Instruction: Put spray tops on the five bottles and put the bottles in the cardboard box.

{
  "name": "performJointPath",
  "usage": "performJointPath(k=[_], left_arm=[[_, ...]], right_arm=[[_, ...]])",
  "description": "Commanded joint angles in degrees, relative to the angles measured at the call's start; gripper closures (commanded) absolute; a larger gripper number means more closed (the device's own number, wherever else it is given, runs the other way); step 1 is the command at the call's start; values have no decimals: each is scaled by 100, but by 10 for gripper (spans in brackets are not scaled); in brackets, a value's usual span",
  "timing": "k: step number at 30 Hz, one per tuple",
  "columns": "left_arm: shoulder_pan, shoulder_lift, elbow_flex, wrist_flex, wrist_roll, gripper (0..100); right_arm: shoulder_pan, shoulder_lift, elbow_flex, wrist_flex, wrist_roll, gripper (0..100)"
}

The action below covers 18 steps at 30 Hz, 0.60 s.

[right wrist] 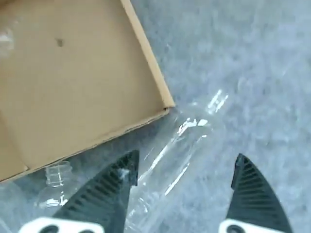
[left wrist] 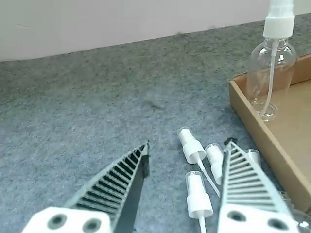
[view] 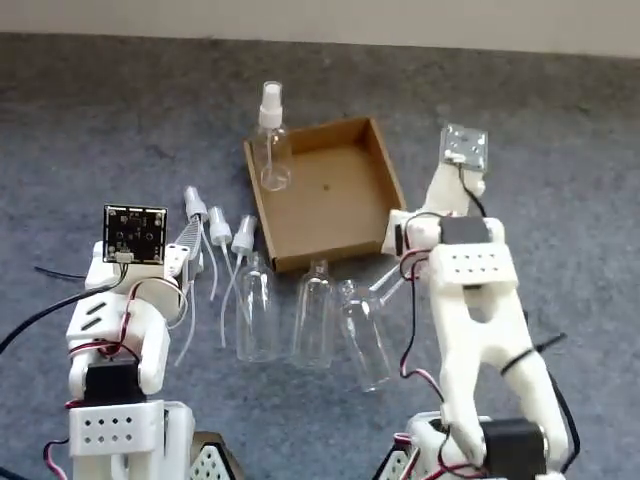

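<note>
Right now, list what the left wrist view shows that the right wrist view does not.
The left wrist view adds loose spray tops on the carpet by the open left gripper, and a capped bottle standing inside the cardboard box near its wall. The right wrist view adds an uncapped clear bottle lying on the carpet between the open right gripper's fingers, and a second bottle with an open neck beside the box. Both share the cardboard box and the grey carpet.

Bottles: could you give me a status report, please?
Left gripper open above loose spray tops. Right gripper open above a lying bottle. One capped bottle in cardboard box. Nothing blocking.
</note>
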Motion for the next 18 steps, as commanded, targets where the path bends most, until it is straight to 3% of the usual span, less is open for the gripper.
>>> performJointPath(k=[1, 9, 11, 18], left_arm=[[110, -92, -22, -132, 53, 779], [110, -92, -22, -132, 53, 779], [110, -92, -22, -132, 53, 779], [110, -92, -22, -132, 53, 779]], right_arm=[[-198, 251, -48, 31, -308, 749], [-163, 620, -40, 31, -308, 753], [31, 629, 48, 40, 0, 757], [1244, 611, 330, -13, 1415, 952]])
